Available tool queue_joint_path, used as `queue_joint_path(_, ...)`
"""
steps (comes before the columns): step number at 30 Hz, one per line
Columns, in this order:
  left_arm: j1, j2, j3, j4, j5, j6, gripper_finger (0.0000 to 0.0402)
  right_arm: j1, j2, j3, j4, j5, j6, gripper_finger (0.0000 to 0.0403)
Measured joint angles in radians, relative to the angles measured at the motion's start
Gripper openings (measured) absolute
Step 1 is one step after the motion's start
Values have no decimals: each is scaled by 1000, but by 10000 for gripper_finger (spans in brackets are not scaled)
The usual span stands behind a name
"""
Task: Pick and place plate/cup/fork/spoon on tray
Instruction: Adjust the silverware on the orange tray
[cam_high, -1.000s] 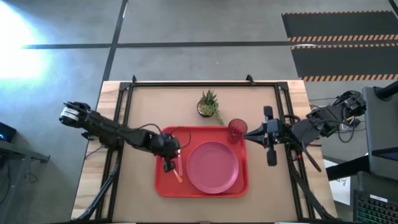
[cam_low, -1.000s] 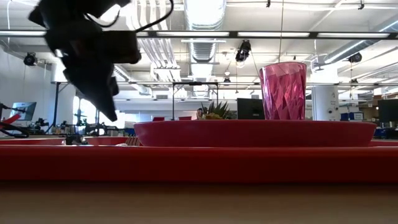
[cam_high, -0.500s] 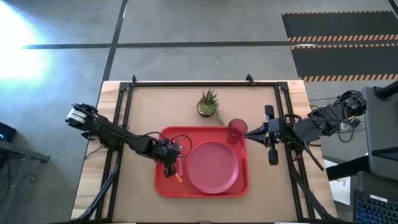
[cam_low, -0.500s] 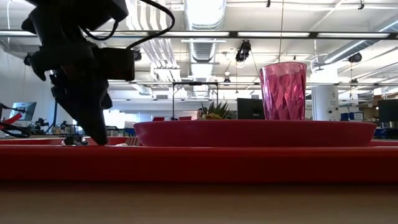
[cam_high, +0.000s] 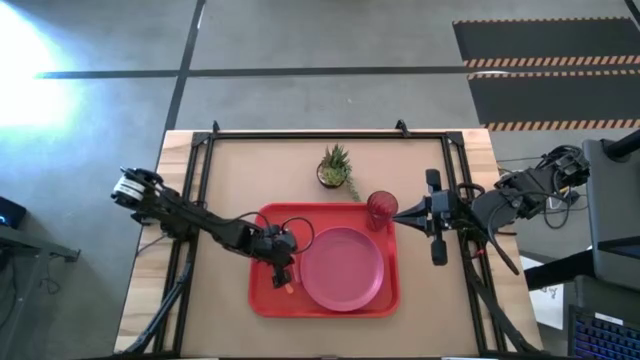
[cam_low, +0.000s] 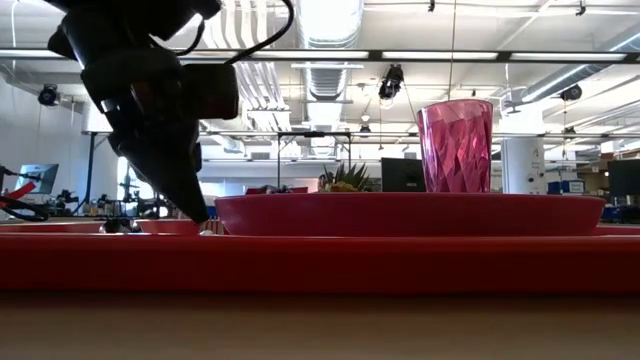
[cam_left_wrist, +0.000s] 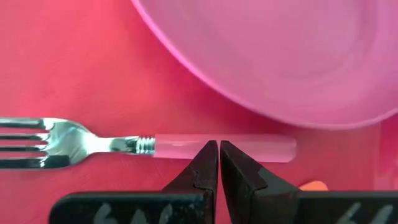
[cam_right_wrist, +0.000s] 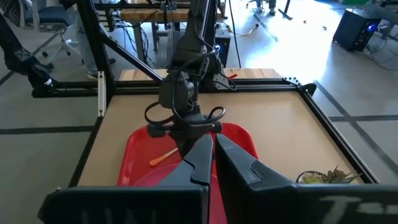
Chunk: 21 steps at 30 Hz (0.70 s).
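Lowered and nudged toward the plate (cam_high: 342, 268) since a second ago, the left gripper (cam_high: 283, 279) now hangs closed and empty with its tips at the fork (cam_left_wrist: 149, 145).

Fork and orange-handled spoon (cam_high: 288, 288) lie on the tray (cam_high: 322, 306) in the narrow strip between its left rim and the plate; the cup (cam_high: 381, 210) stands at the tray's far right corner. Closed and empty, the right gripper (cam_high: 398, 214) waits high above the table, and bare table lies beyond the tray around the potted plant (cam_high: 336, 166).

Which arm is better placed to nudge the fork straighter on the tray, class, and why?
Left. Its shut tool sits low on the tray, tips right at the fork handle beside the plate. The right tool waits high up, far above the cup.
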<state>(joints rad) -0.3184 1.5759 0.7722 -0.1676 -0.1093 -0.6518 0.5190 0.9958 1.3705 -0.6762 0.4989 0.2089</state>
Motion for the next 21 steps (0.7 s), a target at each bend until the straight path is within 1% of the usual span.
queue_joint_path(4, -20, 0, 5, -4, 26, -21, 0, 0, 0, 0, 0, 0, 0, 9)
queue_joint_path(9, -72, -1, 5, -13, 29, -49, 0, 0, 0, 0, 0, 0, 0, 9)
queue_joint_path(12, -101, -1, 5, -57, 45, -94, 0, 0, 0, 0, 0, 0, 0, 9)
queue_joint_path(15, -117, -1, 5, -87, 46, -103, 0, 0, 0, 0, 0, 0, -1, 9)
queue_joint_path(21, -115, -1, 5, -86, 0, -102, 0, 0, 0, 0, 0, 0, -2, 9)
